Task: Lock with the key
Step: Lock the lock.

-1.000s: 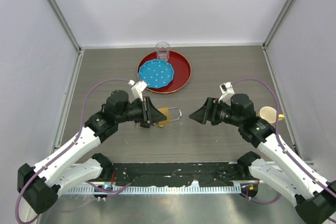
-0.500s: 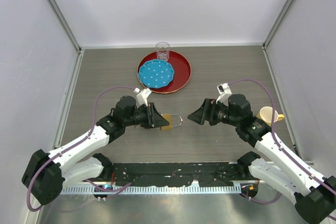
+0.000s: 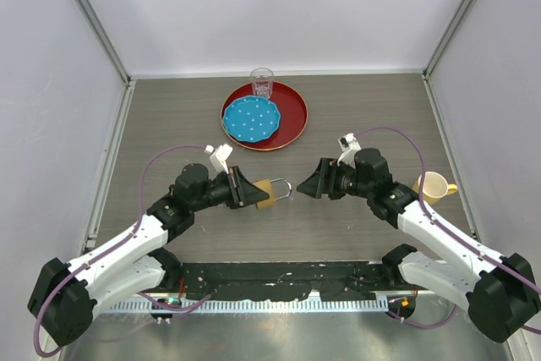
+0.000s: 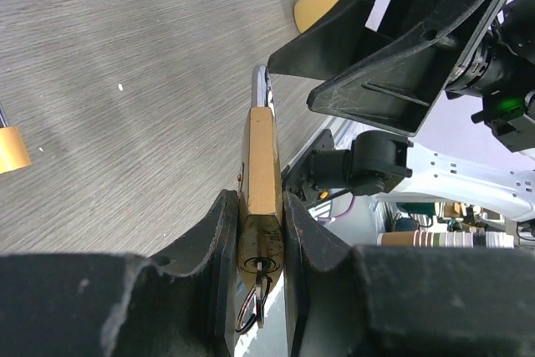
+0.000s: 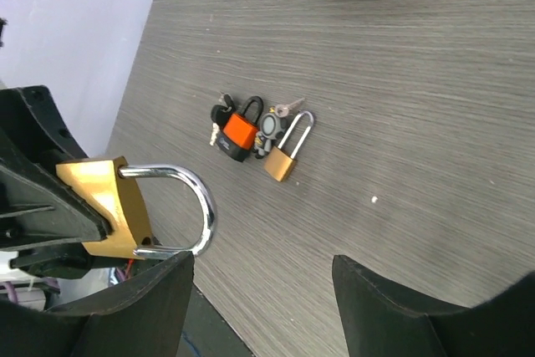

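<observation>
The left gripper (image 3: 252, 192) is clamped on the big brass padlock (image 3: 265, 191), holding it on the near side of the red tray (image 3: 292, 121), roughly in line with the tray's middle. The left wrist view shows the two fingers (image 4: 219, 236) pressed flat against the broad faces of the padlock (image 4: 261, 165), with its shackle (image 4: 260, 83) pointing away from the wrist. A key (image 4: 262, 267) sits in the keyhole at the padlock's bottom end, and a wire ring (image 4: 249, 311) hangs from it. The right gripper (image 3: 311, 185) is also on the near side of the tray but off toward its right edge; its jaws are spread wide with nothing between them, and they face the shackle (image 3: 284, 185) from just beside it. In the right wrist view the padlock (image 5: 104, 202) and its steel shackle (image 5: 191, 206) fill the lower left, and I cannot tell whether the shackle's free end is seated in the body. Beyond them, on the table nearer than the tray, an orange padlock (image 5: 237, 134), a small brass padlock (image 5: 284, 160) and some loose keys (image 5: 287, 107) lie bunched together. A blue plate (image 3: 250, 118) rests on the tray's left part and a clear glass (image 3: 262, 82) stands at its far rim. A yellow cup (image 3: 431, 183) sits well to the right of the tray, nearer the arms.
</observation>
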`<state>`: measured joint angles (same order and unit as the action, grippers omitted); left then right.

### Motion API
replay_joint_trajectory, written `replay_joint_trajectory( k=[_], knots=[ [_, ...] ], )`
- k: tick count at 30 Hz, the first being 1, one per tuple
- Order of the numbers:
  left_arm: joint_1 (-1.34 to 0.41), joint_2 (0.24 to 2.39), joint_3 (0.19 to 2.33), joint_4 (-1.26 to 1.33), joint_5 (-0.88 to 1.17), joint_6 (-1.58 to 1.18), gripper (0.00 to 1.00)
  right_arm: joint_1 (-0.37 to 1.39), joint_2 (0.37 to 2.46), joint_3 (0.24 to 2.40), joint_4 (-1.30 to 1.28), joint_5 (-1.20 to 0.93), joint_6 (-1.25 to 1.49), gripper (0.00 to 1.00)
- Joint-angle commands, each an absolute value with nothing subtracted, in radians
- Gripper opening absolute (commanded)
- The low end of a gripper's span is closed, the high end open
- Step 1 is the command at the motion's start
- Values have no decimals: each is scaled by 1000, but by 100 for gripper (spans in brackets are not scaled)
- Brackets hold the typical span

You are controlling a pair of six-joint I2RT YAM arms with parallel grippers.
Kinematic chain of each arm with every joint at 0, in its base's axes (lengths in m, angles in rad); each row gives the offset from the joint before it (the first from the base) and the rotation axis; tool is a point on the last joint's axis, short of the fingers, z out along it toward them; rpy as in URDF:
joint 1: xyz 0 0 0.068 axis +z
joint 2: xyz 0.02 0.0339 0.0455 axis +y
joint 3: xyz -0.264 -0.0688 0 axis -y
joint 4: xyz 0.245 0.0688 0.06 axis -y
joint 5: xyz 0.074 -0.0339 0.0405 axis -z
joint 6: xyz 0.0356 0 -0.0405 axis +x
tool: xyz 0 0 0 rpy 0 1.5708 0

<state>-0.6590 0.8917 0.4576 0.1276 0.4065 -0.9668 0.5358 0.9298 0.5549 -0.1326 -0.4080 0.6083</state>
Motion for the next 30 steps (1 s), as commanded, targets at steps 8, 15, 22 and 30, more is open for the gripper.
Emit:
replay_joint_trajectory(
  k=[8, 15, 22, 30],
  knots=[
    [-655, 911, 500, 328, 440, -994, 0, 616, 1023, 587, 83, -394, 638, 68],
    [-655, 925, 499, 365, 465, -1006, 0, 649, 1094, 594, 115, -334, 630, 59],
    [-655, 917, 488, 371, 480, -1015, 0, 649, 1103, 609, 155, -336, 635, 56],
    [-655, 933, 494, 382, 491, -1015, 0, 650, 1129, 618, 198, -321, 634, 60]
  ],
)
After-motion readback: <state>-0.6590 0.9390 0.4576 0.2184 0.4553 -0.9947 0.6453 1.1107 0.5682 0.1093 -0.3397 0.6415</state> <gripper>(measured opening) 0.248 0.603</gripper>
